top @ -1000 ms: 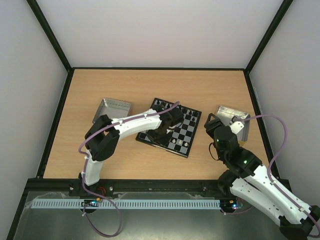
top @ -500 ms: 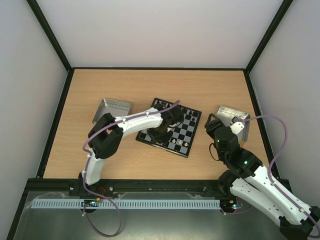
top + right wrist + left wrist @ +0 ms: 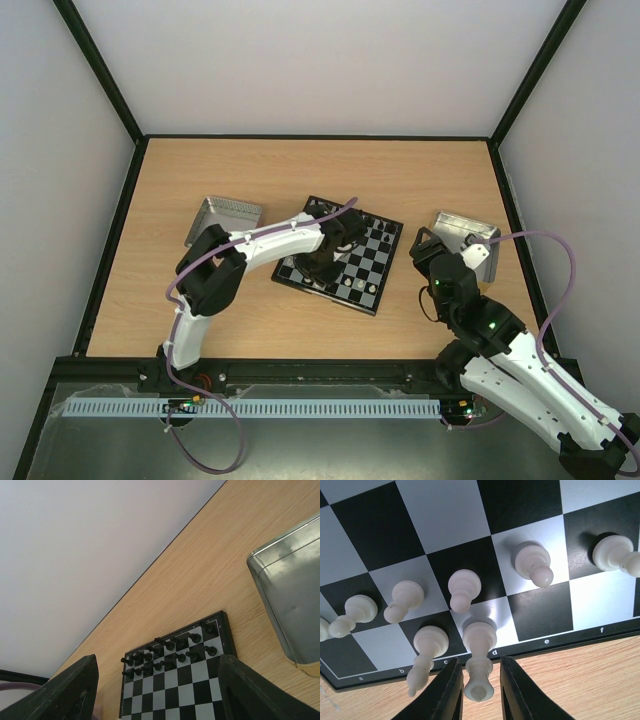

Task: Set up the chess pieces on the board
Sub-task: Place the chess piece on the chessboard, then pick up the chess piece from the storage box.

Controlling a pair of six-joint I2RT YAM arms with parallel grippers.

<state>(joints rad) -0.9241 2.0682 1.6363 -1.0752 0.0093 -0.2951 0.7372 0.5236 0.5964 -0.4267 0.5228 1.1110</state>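
The left pincer [image 3: 481, 672] is standing barely parted around a cream-white piece [image 3: 479, 639] in the row along the board's [image 3: 378, 262] near edge, with a sliver of gap showing beside the piece. The board is lying askew in the middle of the tabletop [image 3: 300, 170]. The right pincer [image 3: 159, 680] is hanging wide open, holding nothing, near the tabletop's right edge beside a metal tray [image 3: 290, 600].

You are looking at a light wooden tabletop [image 3: 300, 170] with a thin black border. Plain pale walls [image 3: 320, 60] close it in on the left, far and right, joined by black corner posts [image 3: 100, 68]. The light is soft and even.
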